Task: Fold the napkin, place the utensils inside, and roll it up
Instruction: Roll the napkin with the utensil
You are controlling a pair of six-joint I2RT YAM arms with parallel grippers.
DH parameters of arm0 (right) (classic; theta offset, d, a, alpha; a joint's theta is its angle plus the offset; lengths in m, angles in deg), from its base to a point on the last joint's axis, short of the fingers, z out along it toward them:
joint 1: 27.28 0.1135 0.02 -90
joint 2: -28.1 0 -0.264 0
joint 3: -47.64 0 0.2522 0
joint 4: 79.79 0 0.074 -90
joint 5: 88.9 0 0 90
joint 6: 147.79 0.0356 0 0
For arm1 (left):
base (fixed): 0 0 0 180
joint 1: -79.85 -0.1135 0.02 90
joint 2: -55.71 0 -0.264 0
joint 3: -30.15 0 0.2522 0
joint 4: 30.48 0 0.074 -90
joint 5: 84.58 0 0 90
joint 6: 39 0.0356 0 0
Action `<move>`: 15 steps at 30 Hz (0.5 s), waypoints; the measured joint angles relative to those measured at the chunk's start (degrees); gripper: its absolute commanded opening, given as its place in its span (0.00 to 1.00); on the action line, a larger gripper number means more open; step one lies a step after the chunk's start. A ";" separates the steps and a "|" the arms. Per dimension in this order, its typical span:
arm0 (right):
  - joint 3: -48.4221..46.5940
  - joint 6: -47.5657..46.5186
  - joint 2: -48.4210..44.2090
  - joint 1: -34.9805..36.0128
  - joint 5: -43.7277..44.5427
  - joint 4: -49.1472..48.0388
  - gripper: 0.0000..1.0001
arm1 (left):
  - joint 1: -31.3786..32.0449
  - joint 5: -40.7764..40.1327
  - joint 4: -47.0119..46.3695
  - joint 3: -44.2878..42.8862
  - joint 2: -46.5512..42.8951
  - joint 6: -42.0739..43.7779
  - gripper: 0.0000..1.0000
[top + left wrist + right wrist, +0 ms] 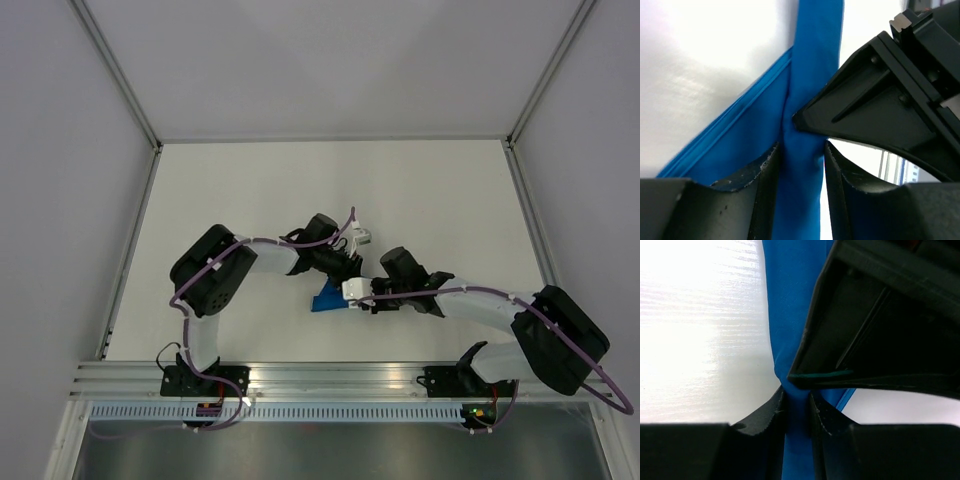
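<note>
- Item, bright blue thin cloth napkin: I see it gathered into a small bunched heap near the middle of the white bench, right where the two arm tips meet. In both wrist views it is a narrow, soft band running away from the camera. The left wrist view also shows a layered flap with stitched edges spreading off to one side, down towards the bench.
- Item, left claw: its black fingers stand either side of the band. The cloth fills the gap and touches both inner faces. I cannot tell whether they squeeze it or merely bracket it.
- Item, right claw: its fingers are drawn almost together, pinching the napkin band thin between them.
- Note on the pair: each claw shows in the other's wrist view as a large black wedge. Its point touches the cloth just beyond the other's fingertips, so both are on the same band, close beside each other.
- Item, purple cable: I see it running along the left arm; a matching one follows the right arm.
- Item, ribbed aluminium rail: it runs along the near bench edge and carries both arm bases.
</note>
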 measured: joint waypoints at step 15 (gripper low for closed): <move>-20.17 -3.74 16.46 -6.10 -10.34 22.77 0.16 | -3.93 -30.38 -9.86 19.91 -27.58 -0.74 0.44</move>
